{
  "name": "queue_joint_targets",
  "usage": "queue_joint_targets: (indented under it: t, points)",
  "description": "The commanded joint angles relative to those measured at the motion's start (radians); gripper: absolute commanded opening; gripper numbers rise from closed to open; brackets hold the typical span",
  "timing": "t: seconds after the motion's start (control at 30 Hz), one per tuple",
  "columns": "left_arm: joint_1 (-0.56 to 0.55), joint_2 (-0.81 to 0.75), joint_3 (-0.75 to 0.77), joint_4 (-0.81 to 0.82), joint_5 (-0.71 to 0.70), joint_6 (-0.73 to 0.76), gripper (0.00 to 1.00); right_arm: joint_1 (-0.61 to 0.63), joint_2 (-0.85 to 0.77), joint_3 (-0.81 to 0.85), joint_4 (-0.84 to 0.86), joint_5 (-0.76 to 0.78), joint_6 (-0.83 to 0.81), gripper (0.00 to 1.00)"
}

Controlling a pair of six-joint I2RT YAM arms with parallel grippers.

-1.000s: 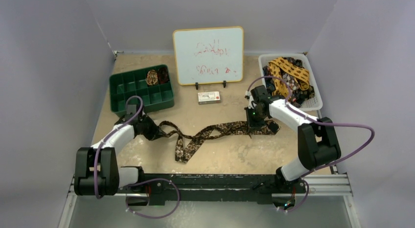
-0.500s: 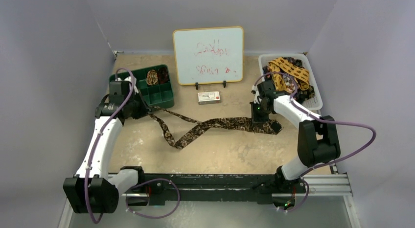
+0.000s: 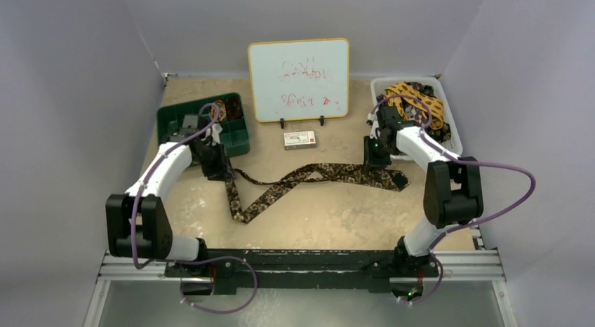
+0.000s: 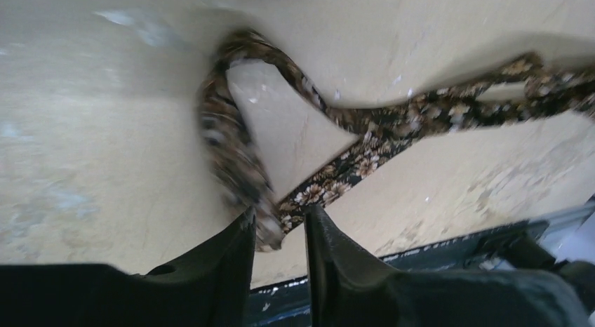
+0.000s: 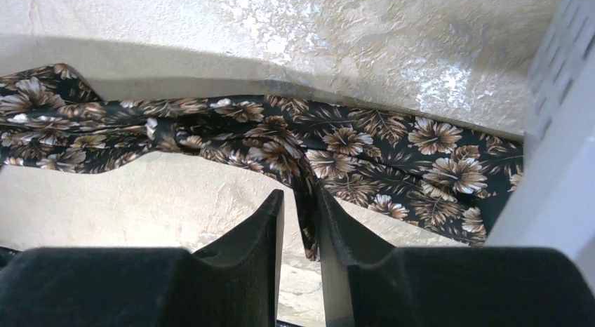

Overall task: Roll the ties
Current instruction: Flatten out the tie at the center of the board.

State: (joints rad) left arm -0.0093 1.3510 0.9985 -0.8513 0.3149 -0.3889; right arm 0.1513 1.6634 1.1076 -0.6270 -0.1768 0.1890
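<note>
Seeing brown floral tie point(image 3: 309, 176) strung across counter point(image 3: 337, 218), doubled back at left end. Reading left end effector point(image 4: 279, 225) as slightly spread, tie's end loose below the fingers. Same for right end effector point(image 5: 298, 208): slightly spread, but with fabric fold hanging between fingers, beside white basket point(image 3: 455, 134) of loose ties point(image 3: 431, 106). Coils point(image 3: 231, 108) in green tray point(image 3: 175, 127).

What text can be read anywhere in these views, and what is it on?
On the whiteboard: two lines of red handwriting, apparently upside down from this camera, too faint and scrawled to read.
On the small box lying in front of it: a printed label with some red, too small to read.
No quotable text anywhere; the wrist views show no writing at all.
</note>
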Motion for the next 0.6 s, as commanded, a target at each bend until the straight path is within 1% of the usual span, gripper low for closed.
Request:
queue_joint_targets:
  t: [0.0,0.03,0.1,0.17,0.2,0.23,0.27,0.3,0.33,0.4,0.47,0.53,0.57]
  points:
    - [-0.115,0.053,-0.020,-0.005,0.042,-0.010,0.34,0.001,-0.030,0.056,-0.062,0.003,-0.049,0.28]
    - [-0.140,0.057,-0.026,-0.006,0.042,-0.018,0.37,0.001,-0.048,0.059,-0.070,0.022,-0.047,0.26]
    - [-0.172,0.072,-0.037,-0.010,0.064,-0.024,0.37,0.000,-0.081,0.056,-0.062,0.031,-0.037,0.17]
    - [-0.196,0.076,-0.034,-0.032,0.033,-0.041,0.37,0.001,-0.081,0.074,-0.088,0.030,-0.043,0.16]
    - [-0.200,0.067,-0.033,-0.042,0.004,-0.051,0.38,0.001,-0.080,0.091,-0.100,0.064,-0.058,0.20]
    - [-0.201,0.046,-0.034,-0.050,-0.044,-0.063,0.39,0.004,-0.087,0.098,-0.093,0.085,-0.055,0.30]
    - [-0.201,0.014,-0.040,-0.053,-0.080,-0.079,0.40,0.005,-0.103,0.101,-0.083,0.097,-0.049,0.35]
    - [-0.201,-0.037,-0.047,-0.058,-0.123,-0.098,0.45,0.005,-0.129,0.099,-0.060,0.107,-0.044,0.39]
    - [-0.201,-0.061,-0.054,-0.065,-0.162,-0.122,0.49,0.005,-0.146,0.098,-0.046,0.101,-0.046,0.42]
    - [-0.201,-0.157,-0.080,-0.068,-0.218,-0.196,0.51,0.018,-0.188,0.096,0.022,0.028,-0.069,0.48]
    - [-0.201,-0.231,-0.143,-0.016,-0.194,-0.282,0.53,0.051,-0.215,0.074,0.106,-0.115,-0.106,0.53]
    - [-0.201,-0.330,-0.230,0.053,-0.147,-0.381,0.56,0.126,-0.210,0.042,0.236,-0.220,-0.166,0.57]
    - [-0.201,-0.369,-0.280,0.097,-0.128,-0.440,0.57,0.198,-0.197,0.027,0.292,-0.222,-0.213,0.59]
